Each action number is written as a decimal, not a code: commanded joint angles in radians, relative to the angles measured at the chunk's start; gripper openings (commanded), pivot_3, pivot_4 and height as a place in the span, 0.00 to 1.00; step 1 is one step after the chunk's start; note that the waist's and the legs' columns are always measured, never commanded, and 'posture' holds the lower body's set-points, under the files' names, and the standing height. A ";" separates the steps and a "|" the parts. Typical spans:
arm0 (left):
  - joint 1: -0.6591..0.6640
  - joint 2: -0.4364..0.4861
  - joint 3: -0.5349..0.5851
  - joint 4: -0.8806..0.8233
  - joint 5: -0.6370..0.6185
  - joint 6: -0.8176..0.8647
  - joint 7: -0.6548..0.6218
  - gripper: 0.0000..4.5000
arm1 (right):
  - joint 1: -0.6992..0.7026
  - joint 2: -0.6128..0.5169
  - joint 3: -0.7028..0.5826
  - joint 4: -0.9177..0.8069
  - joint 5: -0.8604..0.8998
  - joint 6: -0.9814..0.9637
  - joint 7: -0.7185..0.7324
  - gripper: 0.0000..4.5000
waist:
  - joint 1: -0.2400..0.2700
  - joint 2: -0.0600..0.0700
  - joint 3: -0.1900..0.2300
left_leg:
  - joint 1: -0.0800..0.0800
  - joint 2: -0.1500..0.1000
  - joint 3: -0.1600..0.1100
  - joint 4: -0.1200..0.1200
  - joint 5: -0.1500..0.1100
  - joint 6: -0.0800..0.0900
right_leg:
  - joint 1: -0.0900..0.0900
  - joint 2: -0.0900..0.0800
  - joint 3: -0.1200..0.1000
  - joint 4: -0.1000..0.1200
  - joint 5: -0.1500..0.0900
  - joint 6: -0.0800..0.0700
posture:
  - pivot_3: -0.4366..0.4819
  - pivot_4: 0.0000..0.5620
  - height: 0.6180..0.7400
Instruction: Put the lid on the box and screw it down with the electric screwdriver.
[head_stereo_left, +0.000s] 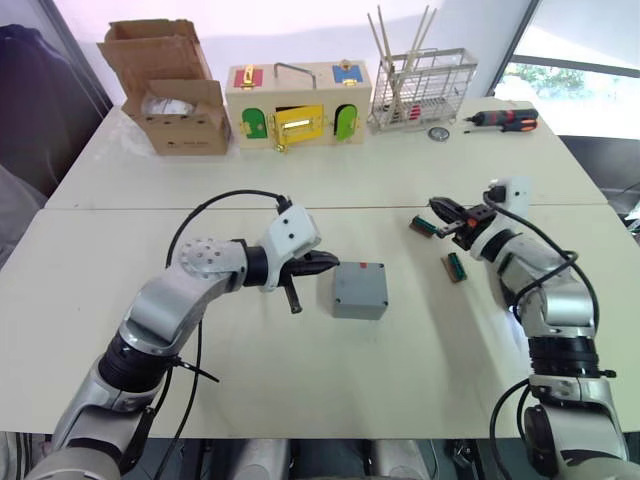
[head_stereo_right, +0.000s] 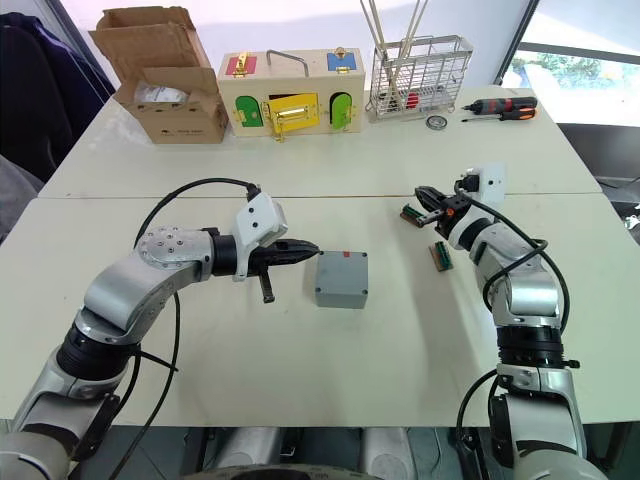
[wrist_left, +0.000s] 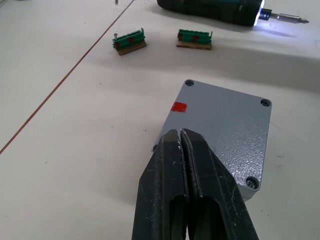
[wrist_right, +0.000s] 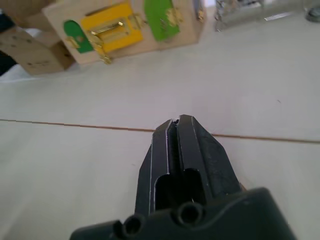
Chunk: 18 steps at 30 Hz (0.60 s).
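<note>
The grey box (head_stereo_left: 358, 304) sits mid-table with the lid (wrist_left: 225, 125) lying flat on top, a red mark near one edge and screw holes at its corners. My left gripper (head_stereo_left: 333, 263) is shut and empty. Its tips hover just off the box's left edge, over the lid's rim in the left wrist view (wrist_left: 179, 133). The electric screwdriver (wrist_left: 210, 9), black with its tip light on, lies on the table beyond two green terminal blocks. My right gripper (head_stereo_left: 440, 209) is shut and empty, above the table to the right of the box, beside the far green block.
Two green terminal blocks (head_stereo_left: 422, 226) (head_stereo_left: 455, 267) lie right of the box. Along the far table edge stand a cardboard box (head_stereo_left: 180, 100), a wooden latch box (head_stereo_left: 298, 105), a wire rack (head_stereo_left: 420, 88) and a red-and-black screwdriver (head_stereo_left: 505, 120).
</note>
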 joint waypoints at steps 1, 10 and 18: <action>-0.008 0.005 0.076 -0.044 -0.075 0.050 -0.007 0.00 | 0.036 -0.070 -0.011 -0.195 0.109 0.091 0.100 0.01 | 0.001 0.000 0.000 | 0.000 0.000 0.000 0.000 0.000 0.000 | 0.000 0.000 0.000 0.000 0.000 0.000 | 0.48 0.27 0.92; 0.085 0.181 0.055 -0.143 -0.149 0.063 -0.138 0.00 | 0.184 -0.144 0.109 -0.415 0.207 0.229 0.205 0.01 | 0.000 0.000 0.000 | 0.000 0.001 0.000 0.000 -0.001 0.001 | 0.000 0.000 0.000 0.000 0.000 0.000 | 0.48 0.27 0.92; 0.098 0.159 0.065 -0.158 -0.174 0.083 -0.102 0.00 | 0.191 -0.125 0.120 -0.374 0.187 0.201 0.179 0.01 | 0.005 0.000 0.000 | 0.000 0.000 0.000 0.001 -0.001 0.001 | 0.001 0.000 0.000 -0.001 0.000 0.000 | 0.48 0.27 0.92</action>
